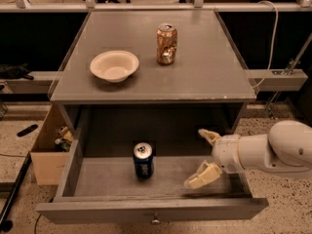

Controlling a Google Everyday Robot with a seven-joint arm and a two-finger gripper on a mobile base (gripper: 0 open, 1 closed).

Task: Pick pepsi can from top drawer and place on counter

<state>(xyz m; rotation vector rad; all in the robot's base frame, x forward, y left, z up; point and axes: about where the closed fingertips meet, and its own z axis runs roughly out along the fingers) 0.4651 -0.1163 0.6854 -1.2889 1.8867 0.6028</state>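
The pepsi can (143, 160), dark blue with a silver top, stands upright in the middle of the open top drawer (97, 179). My gripper (201, 156) reaches in from the right on a white arm and hangs inside the drawer, to the right of the can and apart from it. Its two tan fingers are spread wide, one near the drawer's back (209, 136) and one near its front (202, 176). It holds nothing. The counter (204, 67) is the grey tabletop above the drawer.
A gold-brown dented can (166, 44) and a cream bowl (114, 66) sit on the counter. An open cardboard box (50, 147) with small items stands on the floor to the left. The drawer's knob (155, 221) is on its front panel.
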